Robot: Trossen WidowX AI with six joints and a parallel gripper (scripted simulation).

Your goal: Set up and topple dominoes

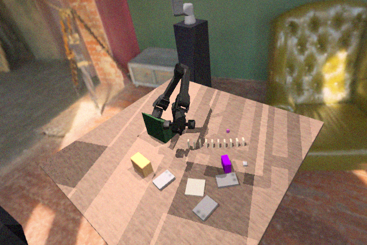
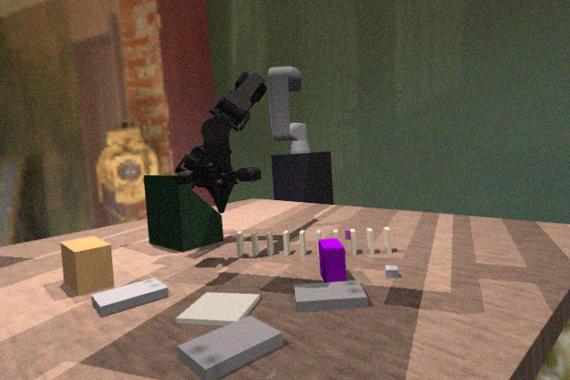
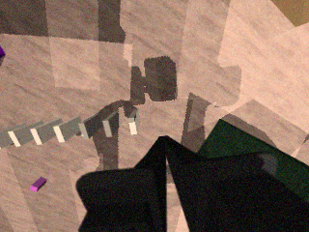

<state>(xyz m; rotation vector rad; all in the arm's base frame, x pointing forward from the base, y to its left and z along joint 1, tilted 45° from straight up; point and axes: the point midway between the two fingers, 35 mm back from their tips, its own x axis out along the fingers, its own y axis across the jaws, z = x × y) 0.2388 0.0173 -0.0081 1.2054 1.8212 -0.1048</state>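
Observation:
A row of several cream dominoes stands upright across the table, evenly spaced as far as I can see. Its left end domino (image 1: 188,143) (image 2: 240,245) (image 3: 133,127) stands upright, and the right end domino (image 1: 243,141) (image 2: 387,239) stands too. My gripper (image 1: 180,132) (image 2: 222,211) (image 3: 163,139) is shut with nothing between its fingertips. It hangs above the table just beyond the right end of the row, apart from the end domino and close to the green block. In the wrist view, the far part of the row is cut off.
A tall green block (image 1: 153,127) (image 2: 166,214) (image 3: 237,142) stands right of the gripper. A yellow block (image 1: 140,160) (image 2: 87,267), purple block (image 1: 226,163) (image 2: 332,260), cream plate (image 1: 195,187) (image 2: 218,307) and grey slabs lie in front. A tiny purple piece (image 1: 227,131) (image 3: 39,184) lies behind the row.

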